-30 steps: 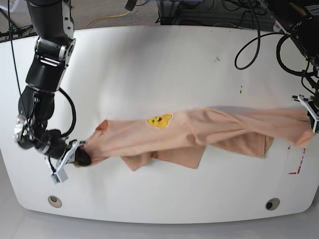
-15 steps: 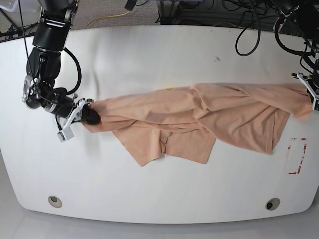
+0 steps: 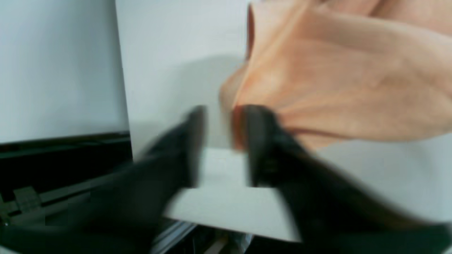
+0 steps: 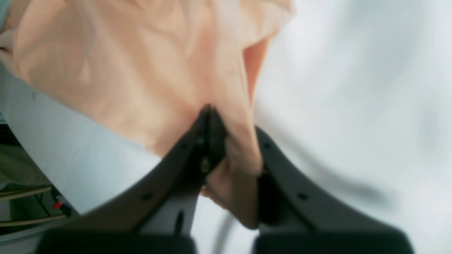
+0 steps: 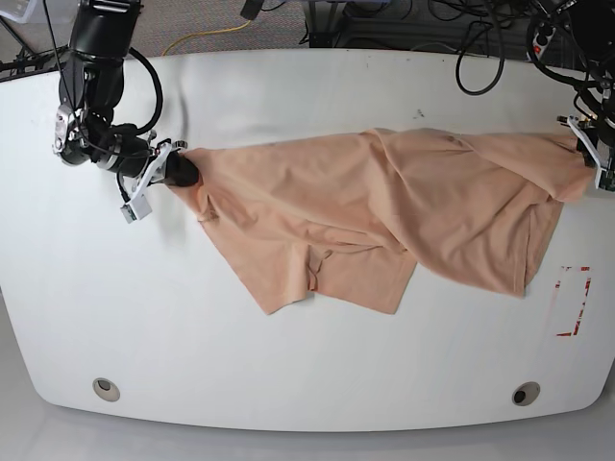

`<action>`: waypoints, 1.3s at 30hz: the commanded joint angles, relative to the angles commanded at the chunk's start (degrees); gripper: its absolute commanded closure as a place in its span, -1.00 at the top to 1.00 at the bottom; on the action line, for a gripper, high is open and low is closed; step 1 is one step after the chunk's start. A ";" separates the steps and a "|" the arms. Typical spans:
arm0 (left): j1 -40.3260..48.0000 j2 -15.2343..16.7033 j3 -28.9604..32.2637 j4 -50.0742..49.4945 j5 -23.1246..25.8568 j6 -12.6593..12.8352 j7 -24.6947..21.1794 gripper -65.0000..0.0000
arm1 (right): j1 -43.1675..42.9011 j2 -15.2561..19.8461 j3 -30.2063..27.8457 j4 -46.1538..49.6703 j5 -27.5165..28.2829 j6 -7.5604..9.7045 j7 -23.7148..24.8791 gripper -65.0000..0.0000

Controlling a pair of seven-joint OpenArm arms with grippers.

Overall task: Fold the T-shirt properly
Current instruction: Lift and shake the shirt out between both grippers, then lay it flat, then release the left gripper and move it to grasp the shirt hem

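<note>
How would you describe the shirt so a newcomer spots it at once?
Look at the white table in the base view. Stretched across its upper middle lies the T-shirt, a peach-pink cloth pulled between both arms. It is the only cloth on the table.

Smeared by motion blur in the left wrist view: left gripper (image 3: 220, 144), fingers (image 3: 259, 141) soft-edged, grip on the T-shirt (image 3: 339, 81) unclear. Cut off at the base view's right edge: left gripper (image 5: 598, 158). Pinching the cloth: right gripper (image 4: 229, 141) fingertips.

White table (image 5: 288, 384) w/ peach T-shirt (image 5: 384, 221) spread across it.
</note>
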 joint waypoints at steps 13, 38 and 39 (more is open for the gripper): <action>-9.67 -0.18 -4.31 -5.01 -12.66 0.00 0.00 0.29 | 0.26 -1.41 -0.09 0.00 0.09 0.00 0.00 -1.00; -44.92 -6.24 8.97 -69.54 -1.32 3.91 -24.53 0.29 | 1.76 -3.69 0.00 0.00 0.00 0.00 0.26 -1.00; -45.54 -6.33 8.97 -70.95 -1.23 4.26 -25.76 0.29 | 1.93 -3.96 0.00 0.00 -0.18 0.00 0.26 -1.00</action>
